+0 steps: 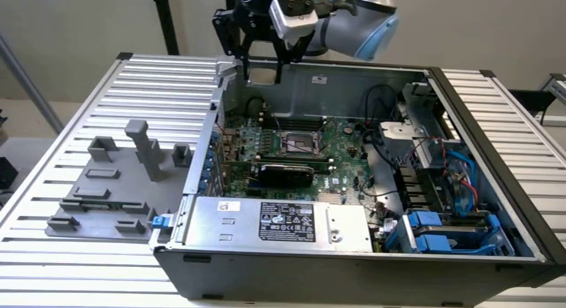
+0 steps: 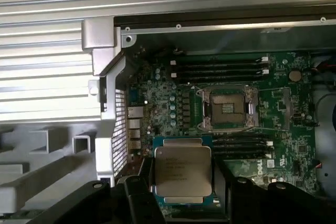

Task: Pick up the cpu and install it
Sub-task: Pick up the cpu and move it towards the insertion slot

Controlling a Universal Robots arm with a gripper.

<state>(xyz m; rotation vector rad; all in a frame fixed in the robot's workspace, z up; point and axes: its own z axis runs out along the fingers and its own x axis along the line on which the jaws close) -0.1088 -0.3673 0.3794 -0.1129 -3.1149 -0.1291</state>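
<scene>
The gripper (image 1: 264, 73) hangs above the open computer case (image 1: 372, 281), over the far side wall near the case's far left corner in the exterior view. Its fingers are pinching the cpu (image 2: 182, 172) by two opposite edges, one finger against each side. In the wrist view the cpu's silver-grey metal top, with faint lettering on it, faces the camera, and a teal-green border shows around it. The cpu is held in the air, apart from the motherboard (image 2: 286, 169).

The cpu socket (image 1: 301, 142) on the motherboard has nothing seated in it; its metal frame and contact field lie bare in the wrist view. Black memory slots (image 2: 220, 70) run along both sides of the socket.

The case lies on its side on the slatted bench (image 1: 53, 261), reaching toward the bench's right edge in the exterior view. Just beside the case, toward the bench's left edge, sits a grey plastic fixture (image 1: 115, 182) with small raised blocks and one tall post (image 1: 143, 149). Inside the case, toward the near right corner, are blue plastic brackets (image 1: 431, 243), with red and blue cables (image 1: 466, 182) behind them.
</scene>
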